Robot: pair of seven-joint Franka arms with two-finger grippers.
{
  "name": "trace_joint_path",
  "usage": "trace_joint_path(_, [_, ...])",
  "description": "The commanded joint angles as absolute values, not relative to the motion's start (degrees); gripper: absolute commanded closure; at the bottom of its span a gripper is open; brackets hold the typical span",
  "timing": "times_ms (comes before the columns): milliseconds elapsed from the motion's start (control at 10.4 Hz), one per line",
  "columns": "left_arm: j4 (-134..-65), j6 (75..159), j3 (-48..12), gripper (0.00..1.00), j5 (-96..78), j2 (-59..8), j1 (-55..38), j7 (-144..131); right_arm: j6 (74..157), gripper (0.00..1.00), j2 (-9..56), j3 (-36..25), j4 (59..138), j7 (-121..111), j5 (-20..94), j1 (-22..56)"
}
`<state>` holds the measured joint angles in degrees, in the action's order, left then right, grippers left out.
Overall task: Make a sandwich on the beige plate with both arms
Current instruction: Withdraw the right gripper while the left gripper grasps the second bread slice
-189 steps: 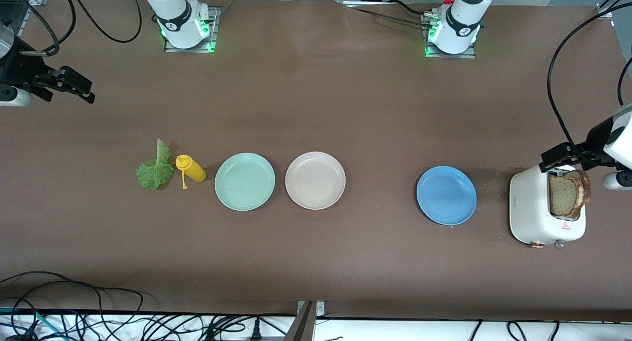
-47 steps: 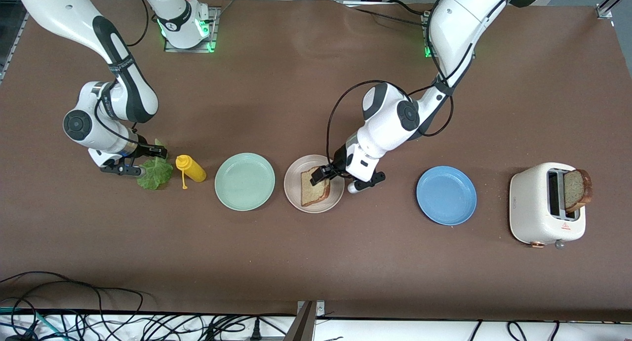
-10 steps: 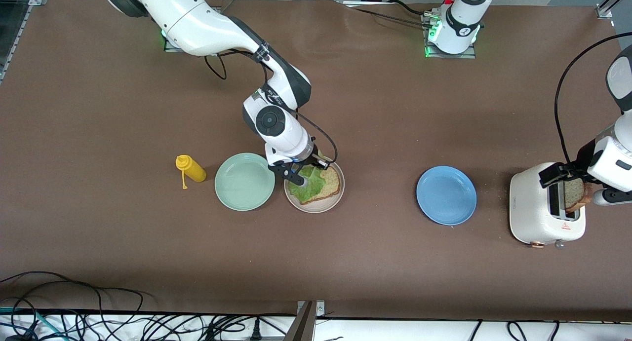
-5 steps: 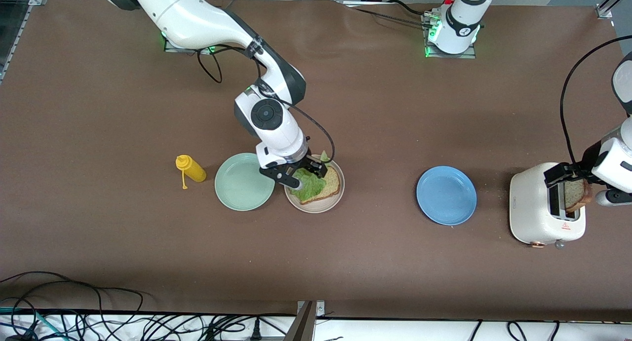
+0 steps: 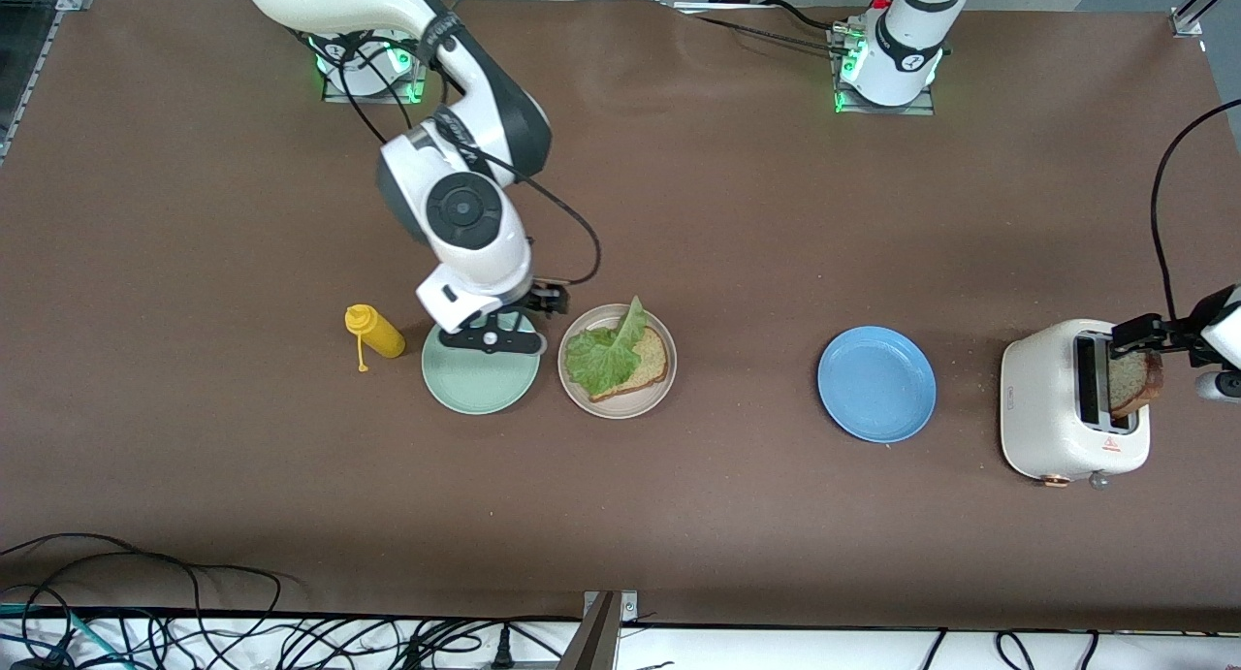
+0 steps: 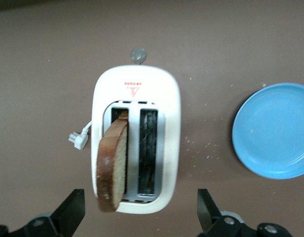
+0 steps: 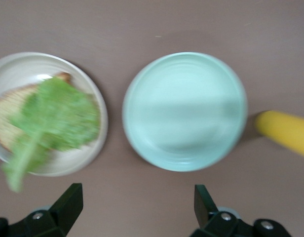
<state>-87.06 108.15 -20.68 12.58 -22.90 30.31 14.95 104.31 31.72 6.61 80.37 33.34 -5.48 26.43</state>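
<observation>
Hovering over the toaster at the left arm's end of the table, the left gripper has its fingers spread wide with nothing between them, still well above the slice of bread that leans out of one slot. That slice looks light, dry and a little crumbly, with a firmer dark crust, so a gentle pinch across its flat faces near the top edge should serve; squeezing hard would likely dent or tear it. The toaster is smooth, rounded and white. The right gripper hangs over the mint green plate, also wide and empty. Just beside that plate, the beige plate holds the half-built sandwich: one rough brown slice lying flat, with a limp, ruffled lettuce leaf draped on it, its stem end poking past the rim. Both plates look hard and glossy.
</observation>
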Motion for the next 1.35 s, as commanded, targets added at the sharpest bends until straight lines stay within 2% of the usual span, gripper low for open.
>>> trace_joint_path(0, [-86.13,108.11,-21.36,0.0,14.59,-26.62,32.69,21.33,94.96,0.0,26.73,1.08,82.7,20.18,-5.54,26.46])
trace_joint_path(290, [-86.31,106.36,-19.69,0.0,14.68,-27.95,32.87,32.14,90.36,0.0,22.95,-7.88,86.12,-0.02,-4.23,26.46])
trace_joint_path(483, [-86.31,105.56,-19.6,0.0,14.68,-29.0,33.22,33.22,88.51,0.0,22.5,-14.29,87.79,-13.2,1.46,25.84])
trace_joint_path(580, [-86.31,105.56,-19.6,0.1,14.59,-29.18,33.22,33.22,88.94,0.0,22.41,-17.63,90.15,-22.23,5.41,25.14])
trace_joint_path(676, [-86.31,105.56,-19.6,0.24,14.59,-29.18,33.22,33.22,89.64,0.0,22.67,-21.23,91.92,-31.98,9.71,24.09])
trace_joint_path(773, [-86.31,105.56,-19.6,0.33,14.59,-29.18,33.22,33.22,89.91,0.0,23.11,-22.49,93.15,-41.04,13.41,21.82])
trace_joint_path(966, [-86.22,105.56,-19.69,0.33,14.24,-29.18,33.13,33.05,90.7,0.0,23.38,-22.5,94.39,-51.97,17.64,18.38])
trace_joint_path(1256, [-85.87,106.08,-19.86,0.31,13.27,-29.09,32.96,32.61,90.7,0.0,27.75,-22.5,95.36,-73.92,28.7,12.68])
